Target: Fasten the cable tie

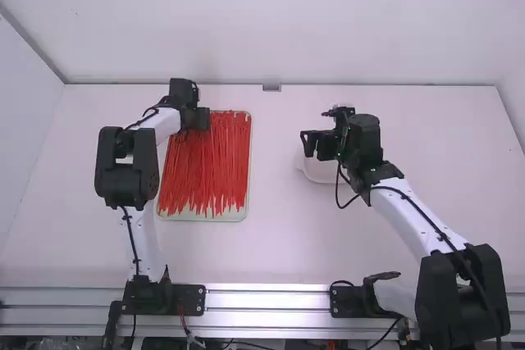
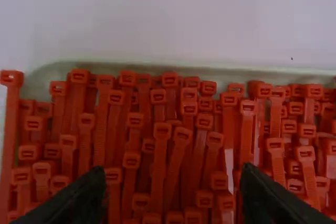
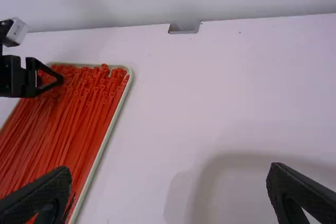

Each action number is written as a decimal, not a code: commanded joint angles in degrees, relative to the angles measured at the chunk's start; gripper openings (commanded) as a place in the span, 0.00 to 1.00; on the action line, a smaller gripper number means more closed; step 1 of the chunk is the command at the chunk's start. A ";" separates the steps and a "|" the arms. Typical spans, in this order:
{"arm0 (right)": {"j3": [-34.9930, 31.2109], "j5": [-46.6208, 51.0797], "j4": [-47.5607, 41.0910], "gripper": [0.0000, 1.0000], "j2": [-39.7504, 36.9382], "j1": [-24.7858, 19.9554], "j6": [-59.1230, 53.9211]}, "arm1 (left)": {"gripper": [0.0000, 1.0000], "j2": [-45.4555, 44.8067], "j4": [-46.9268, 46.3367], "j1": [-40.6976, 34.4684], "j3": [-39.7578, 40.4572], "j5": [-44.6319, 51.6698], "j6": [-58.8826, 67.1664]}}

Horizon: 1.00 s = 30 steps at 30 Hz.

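Note:
Several red cable ties [image 1: 205, 165] lie side by side in a flat cream tray [image 1: 248, 161] on the left half of the white table. My left gripper [image 1: 195, 120] hangs over the tray's far end. In the left wrist view it [image 2: 171, 170] is open, fingers spread just above the tie heads [image 2: 163, 129], holding nothing. My right gripper [image 1: 316, 143] is right of the tray, above a white container [image 1: 316, 171]. It [image 3: 169, 170] is open and empty, facing the tray [image 3: 105, 140] and the left gripper [image 3: 29, 77].
A small grey bracket [image 1: 271, 86] sits at the table's far edge, also in the right wrist view [image 3: 184, 27]. White walls close the table at the back and sides. Bare table [image 1: 426, 137] lies between tray and container and on the far right.

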 commanded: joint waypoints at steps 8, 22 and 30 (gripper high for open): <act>1.81 -0.63 0.46 0.99 0.07 -0.17 -0.96 | 0.80 -3.82 -5.88 -0.15 0.94 -1.07 0.20; 1.81 -3.39 -3.13 0.99 -2.40 -0.11 -0.68 | 0.94 -6.51 -9.88 -1.01 5.01 -0.90 0.81; 1.81 -3.30 -1.38 0.99 -2.40 1.95 0.83 | 1.00 -7.04 -15.56 -0.79 9.44 0.26 1.73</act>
